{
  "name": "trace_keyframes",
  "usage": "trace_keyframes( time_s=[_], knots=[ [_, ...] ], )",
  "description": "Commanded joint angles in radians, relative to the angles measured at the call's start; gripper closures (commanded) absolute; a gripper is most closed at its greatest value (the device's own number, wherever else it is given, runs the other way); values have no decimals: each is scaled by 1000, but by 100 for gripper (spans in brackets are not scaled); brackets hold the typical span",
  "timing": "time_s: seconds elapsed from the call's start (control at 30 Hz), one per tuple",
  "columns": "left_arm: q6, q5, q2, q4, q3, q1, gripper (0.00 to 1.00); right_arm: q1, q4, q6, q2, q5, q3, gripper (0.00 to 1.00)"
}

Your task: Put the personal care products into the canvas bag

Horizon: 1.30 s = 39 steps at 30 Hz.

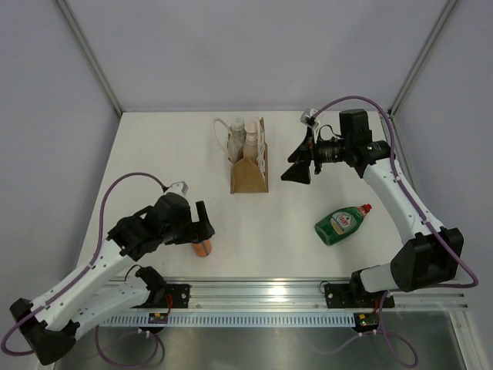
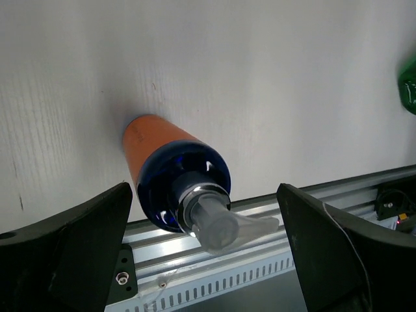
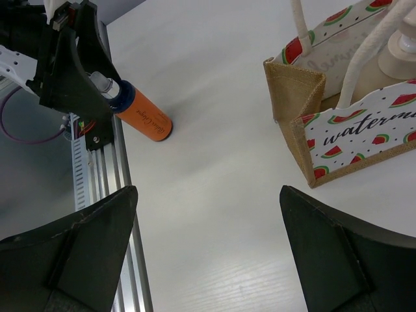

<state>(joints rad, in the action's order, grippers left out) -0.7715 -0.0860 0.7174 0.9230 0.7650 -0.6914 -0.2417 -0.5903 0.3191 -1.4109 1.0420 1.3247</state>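
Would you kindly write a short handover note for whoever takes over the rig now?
Left tool: open, straddling the upright orange pump bottle, not gripping.
Right tool: open, empty, right of the canvas bag.
Done: beige pump bottle and a second pale container stand inside the bag.
Left: likely bag the orange bottle, if it counts; the green dish-soap bottle lies on the table, probably not for the bag.

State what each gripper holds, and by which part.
Nothing. The left gripper stands open around the orange pump bottle without touching it; the right gripper hangs open near the canvas bag.
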Motion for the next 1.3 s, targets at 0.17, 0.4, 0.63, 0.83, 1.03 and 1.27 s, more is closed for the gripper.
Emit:
trace_keyframes(
  time_s=[0.17, 0.4, 0.63, 0.83, 1.03, 1.27],
  knots=[
    [-186, -287, 197, -5, 36, -148, 1, 19, 64, -32, 43, 49, -42, 1],
    [-224, -457, 299, -58, 56, -288, 8, 36, 66, -23, 58, 69, -71, 1],
    [-242, -541, 333, -38, 69, -333, 48, 62, 69, -12, 69, 84, -101, 1],
    [-129, -557, 318, -195, 74, -333, 83, 76, 55, 3, 73, 95, -111, 0],
    [78, -451, 274, -338, 155, -275, 100, 94, 4, 49, 90, 95, -127, 0],
    [211, -217, 342, -377, 423, -55, 100, 128, -57, 89, 113, 105, -139, 0]
  ],
)
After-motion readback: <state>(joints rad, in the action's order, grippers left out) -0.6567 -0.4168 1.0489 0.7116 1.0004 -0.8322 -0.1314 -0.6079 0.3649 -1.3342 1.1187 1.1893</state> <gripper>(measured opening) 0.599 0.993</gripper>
